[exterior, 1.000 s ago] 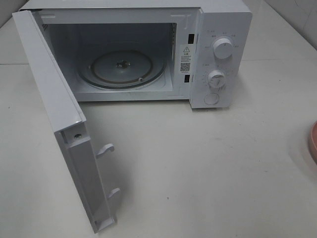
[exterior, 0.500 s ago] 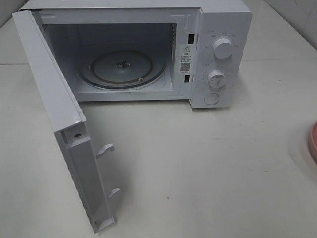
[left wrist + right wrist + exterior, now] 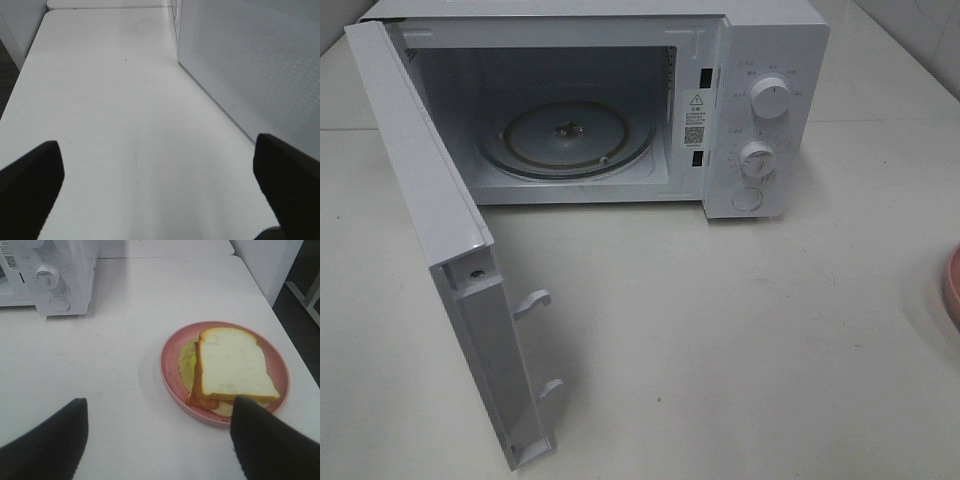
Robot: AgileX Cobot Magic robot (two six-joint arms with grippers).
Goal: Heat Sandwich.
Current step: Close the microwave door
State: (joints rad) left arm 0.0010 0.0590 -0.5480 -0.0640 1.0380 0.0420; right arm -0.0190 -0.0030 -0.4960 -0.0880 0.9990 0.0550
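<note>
The sandwich [image 3: 232, 369], pale bread slices over a greenish-yellow layer, lies on a round pink plate [image 3: 170, 365] in the right wrist view. Only the plate's edge [image 3: 952, 290] shows at the right border of the exterior view; the sandwich is out of view there. My right gripper [image 3: 157, 440] is open, above the table just short of the plate, empty. My left gripper [image 3: 157, 185] is open and empty over bare table beside the microwave door [image 3: 250, 65]. The white microwave [image 3: 760, 100] stands open, its glass turntable [image 3: 565, 138] bare.
The open door [image 3: 450, 260] swings out to the front left, latch hooks [image 3: 532, 302] pointing right. Two knobs [image 3: 770, 98] and a button are on the microwave's right panel. The table edge [image 3: 280, 325] runs close to the right of the plate.
</note>
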